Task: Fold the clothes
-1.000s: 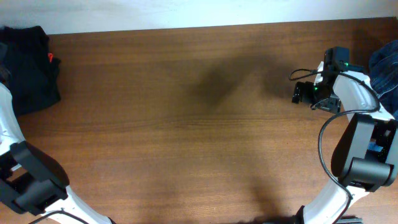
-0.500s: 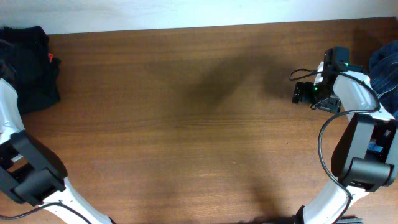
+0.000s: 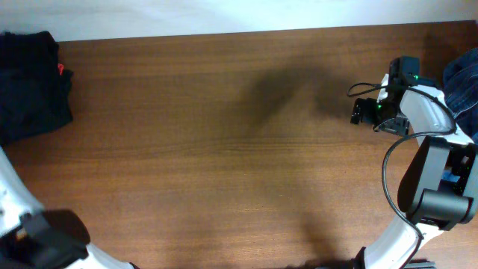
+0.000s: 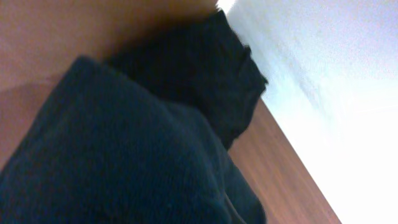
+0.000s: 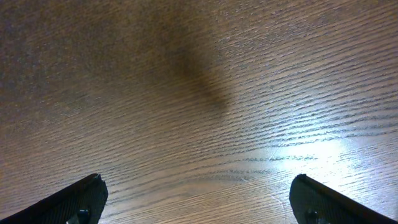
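Observation:
The clothes lie as a black heap at the table's far left corner, by the wall. In the left wrist view this dark cloth fills only a small part of the frame, and a nearer dark fold covers the spot where my left fingers would show. The left gripper itself is out of sight in every view, so I cannot tell whether it grips cloth. Only part of the left arm shows, at the bottom left corner. My right gripper hovers open over bare wood at the right, with nothing between its fingers.
A blue garment lies at the table's right edge, behind the right arm. The right arm's base and its cable stand at the lower right. A white wall runs along the table's far edge.
My left arm has drawn back from beside the black heap toward the bottom left corner and mostly left the overhead view. The right arm has stayed still.

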`<state>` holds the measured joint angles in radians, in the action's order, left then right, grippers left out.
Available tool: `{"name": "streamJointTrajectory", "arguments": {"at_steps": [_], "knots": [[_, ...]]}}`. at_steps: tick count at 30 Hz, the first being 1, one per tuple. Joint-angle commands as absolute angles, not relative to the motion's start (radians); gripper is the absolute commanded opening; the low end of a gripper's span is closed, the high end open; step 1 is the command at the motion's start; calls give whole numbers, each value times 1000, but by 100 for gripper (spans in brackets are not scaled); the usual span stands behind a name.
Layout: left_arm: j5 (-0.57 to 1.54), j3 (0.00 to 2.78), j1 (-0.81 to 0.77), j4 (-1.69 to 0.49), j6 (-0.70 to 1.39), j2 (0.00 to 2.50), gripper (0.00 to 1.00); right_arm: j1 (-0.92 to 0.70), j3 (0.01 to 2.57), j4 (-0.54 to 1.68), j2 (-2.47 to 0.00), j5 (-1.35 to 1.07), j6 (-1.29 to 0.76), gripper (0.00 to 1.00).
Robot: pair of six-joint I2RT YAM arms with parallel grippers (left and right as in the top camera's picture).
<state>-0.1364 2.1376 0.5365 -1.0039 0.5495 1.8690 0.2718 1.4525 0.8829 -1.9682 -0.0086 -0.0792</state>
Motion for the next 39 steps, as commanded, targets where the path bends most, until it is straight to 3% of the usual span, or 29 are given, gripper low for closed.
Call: {"name": "streamJointTrajectory", "arguments": {"at_steps": [1, 21, 26, 39], "knots": [[-231, 2156, 554, -1061, 533, 1831, 1, 276, 1466, 883, -1950, -14, -86, 99], [-344, 2115, 737, -1679, 522, 1842, 0, 276, 1466, 883, -1950, -14, -86, 99], [-361, 2079, 749, -1688, 413, 1831, 0, 276, 1466, 883, -1950, -14, -86, 99], [-505, 1798, 854, -1660, 512, 1820, 0, 276, 1466, 883, -1950, -14, -86, 99]]}}
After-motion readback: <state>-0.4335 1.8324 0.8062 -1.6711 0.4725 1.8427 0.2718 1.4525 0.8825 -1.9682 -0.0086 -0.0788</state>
